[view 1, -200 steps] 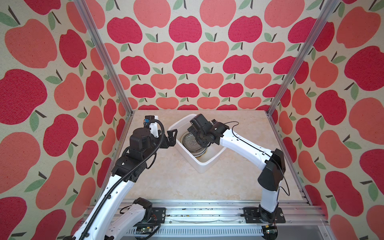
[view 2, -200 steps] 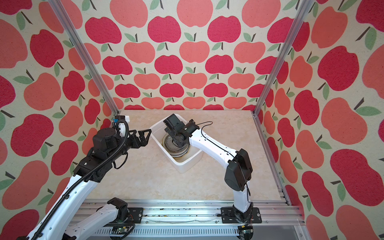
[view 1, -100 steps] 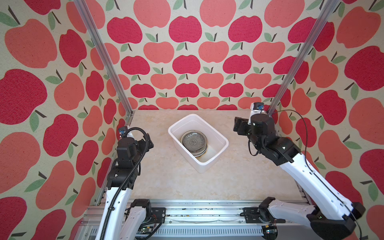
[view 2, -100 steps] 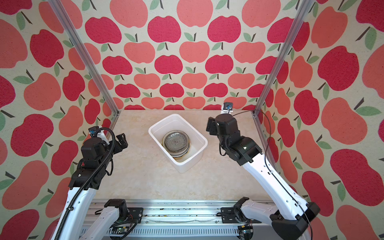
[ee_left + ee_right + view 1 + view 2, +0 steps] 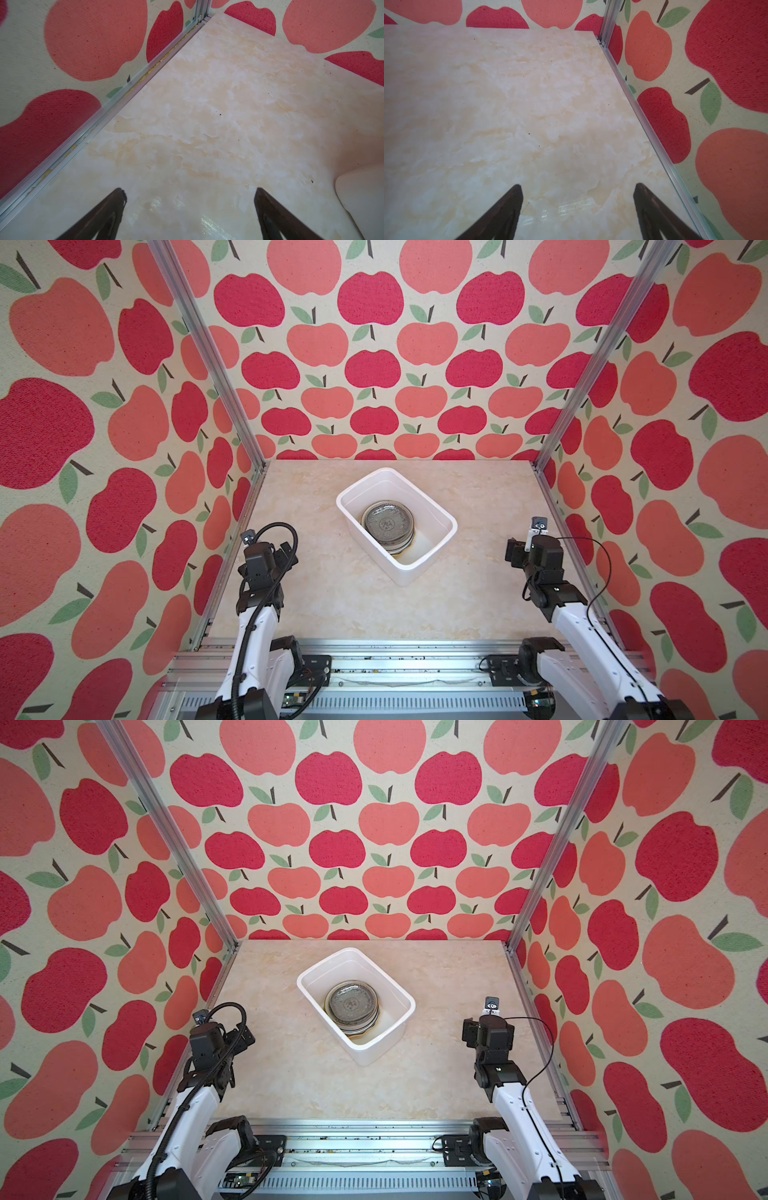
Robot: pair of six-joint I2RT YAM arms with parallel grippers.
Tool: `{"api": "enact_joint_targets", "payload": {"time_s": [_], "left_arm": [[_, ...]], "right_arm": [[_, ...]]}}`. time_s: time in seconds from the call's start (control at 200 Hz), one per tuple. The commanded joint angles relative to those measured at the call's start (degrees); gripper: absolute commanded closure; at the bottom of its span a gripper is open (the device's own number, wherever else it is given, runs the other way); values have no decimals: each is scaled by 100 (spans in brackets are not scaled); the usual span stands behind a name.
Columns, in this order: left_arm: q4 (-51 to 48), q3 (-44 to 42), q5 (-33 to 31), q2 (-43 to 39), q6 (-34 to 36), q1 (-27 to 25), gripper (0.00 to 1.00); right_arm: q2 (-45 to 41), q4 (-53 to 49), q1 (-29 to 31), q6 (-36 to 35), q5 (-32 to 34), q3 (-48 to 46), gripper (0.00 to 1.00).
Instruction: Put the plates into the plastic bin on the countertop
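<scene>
Plates (image 5: 388,526) stacked inside plastic bin (image 5: 405,572) on countertop (image 5: 332,605); left gripper (image 5: 190,191), right gripper (image 5: 578,187) spread wide, empty, well apart from bin.

Bright, even light is flooding both top views and washing the countertop (image 5: 332,605) pale, while the plastic bin (image 5: 432,560) is throwing only a faint, soft shadow. Glare is streaking the aluminium rail (image 5: 374,672) along the bottom edge. The apple-print walls (image 5: 83,448) are stretching toward the sides. In both wrist views, sheen is glinting on the marble beside the blurred, out-of-focus fingers (image 5: 108,214).
</scene>
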Motion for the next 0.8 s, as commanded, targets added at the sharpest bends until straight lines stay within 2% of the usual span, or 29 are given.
{"api": "enact_joint_targets", "payload": {"time_s": [0.0,0.195,0.33,0.465,0.535,0.565,0.625,0.66,0.69,0.795], "left_arm": [[1457,-67,329,507,339,44,1],[2742,93,735,1701,538,120,1],[3700,179,1216,2612,487,146,1],[4628,186,1311,3424,389,96,1],[3961,494,1239,3417,680,-167,1],[4020,502,1210,3505,883,-325,1],[4701,334,1304,3973,1351,-659,1],[5291,166,1186,4121,1307,-664,1],[5219,186,901,4079,1193,-645,1],[5312,164,568,4120,1284,-802,1]], "right_arm": [[842,2028,-43,-380,-369,-93,10],[2500,3862,-85,-603,-776,-50,9],[3139,4416,-101,-857,-978,6,8],[3597,5213,-153,-890,-1183,-206,6],[3904,5694,-150,-826,-1128,-333,5],[4024,5979,-157,-874,-1143,-368,2],[3936,5539,-164,-835,-1136,-260,1],[3903,5414,-176,-807,-1126,-191,1],[3951,5460,-205,-773,-1147,-183,1],[3940,5380,-340,-627,-1194,-136,1]]}}
